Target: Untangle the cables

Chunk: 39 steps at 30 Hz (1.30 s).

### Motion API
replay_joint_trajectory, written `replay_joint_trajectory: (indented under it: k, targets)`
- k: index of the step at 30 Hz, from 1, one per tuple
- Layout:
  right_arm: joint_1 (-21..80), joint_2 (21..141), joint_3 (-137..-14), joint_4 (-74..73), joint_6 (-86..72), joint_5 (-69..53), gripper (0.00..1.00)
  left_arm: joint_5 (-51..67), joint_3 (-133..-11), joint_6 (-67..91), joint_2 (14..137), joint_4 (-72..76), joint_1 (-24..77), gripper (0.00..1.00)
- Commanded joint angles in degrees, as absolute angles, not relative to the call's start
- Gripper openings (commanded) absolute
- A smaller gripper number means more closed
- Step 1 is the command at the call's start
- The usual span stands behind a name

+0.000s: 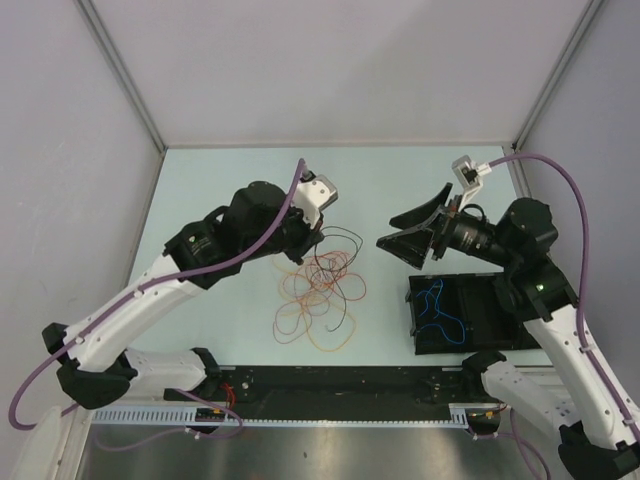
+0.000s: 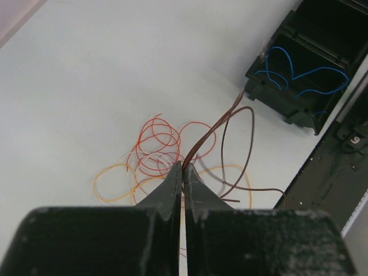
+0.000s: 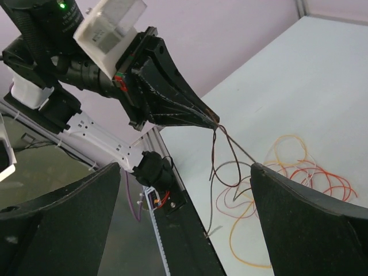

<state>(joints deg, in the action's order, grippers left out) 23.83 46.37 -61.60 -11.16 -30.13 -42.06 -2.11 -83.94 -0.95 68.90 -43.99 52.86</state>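
Two tapered black fingers of the left gripper [image 2: 183, 168] pinch shut on a thin dark-brown cable [image 2: 218, 123], raised left of the black tray [image 1: 415, 322]. Left of the tray too, orange, red and pale cables [image 1: 318, 290] lie in curly, overlapping loops on the smooth white table [image 1: 230, 180]. The right gripper [image 1: 405, 238] hangs spread wide, holding nothing, by the tray's far-left corner; one blue cable [image 1: 437, 303] squiggles inside the tray.

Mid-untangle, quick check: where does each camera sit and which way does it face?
Top external: above, behind the bases, looking down on the table; left arm, right arm show.
Left wrist: looks down past the shut left tool at the cable pile and black tray.
Right wrist: looks sideways through the open right tool at the left tool pinching a brown cable.
Wrist views share that cable.
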Motion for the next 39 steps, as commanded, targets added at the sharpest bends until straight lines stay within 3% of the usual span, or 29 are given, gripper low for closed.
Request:
replay_joint_trajectory:
  k: [1,17,20,26,29,34,36,38,39]
  targets:
    - [26.3,49.0,-63.3,-9.8,-26.2,-42.9,1.00,3.6,-82.1,-2.7,65.0,-41.1,53.1,0.00]
    - [35.3,58.5,-63.3,-11.7,-20.9,-38.9,1.00,6.9,-78.7,-2.7,63.4,-38.1,53.2,0.00]
    - [37.0,59.9,-63.3,-12.8,-20.1,-38.0,0.95,6.9,-78.7,-2.6,63.1,-37.8,53.2,0.00]
    - [40.2,61.7,-63.2,-14.9,-18.4,-34.4,0.72,6.6,-78.4,-2.5,62.4,-37.4,53.0,0.00]
    - [40.9,61.9,-63.2,-15.3,-18.1,-33.0,0.50,6.6,-78.2,-2.5,62.3,-37.3,53.0,0.00]
    - [41.5,62.2,-63.0,-15.3,-18.2,-32.3,0.36,6.6,-78.1,-2.5,62.1,-37.2,53.1,0.00]
    - [41.7,62.4,-63.0,-15.0,-18.2,-32.3,0.22,6.5,-78.0,-2.4,62.0,-37.0,53.0,0.00]
    - [41.7,62.5,-63.0,-14.9,-18.3,-31.9,0.00,6.2,-77.9,-2.4,62.0,-37.0,53.0,0.00]
    - [41.7,62.5,-63.0,-14.8,-18.4,-31.7,0.00,5.9,-77.8,-2.4,62.0,-37.1,53.1,0.01]
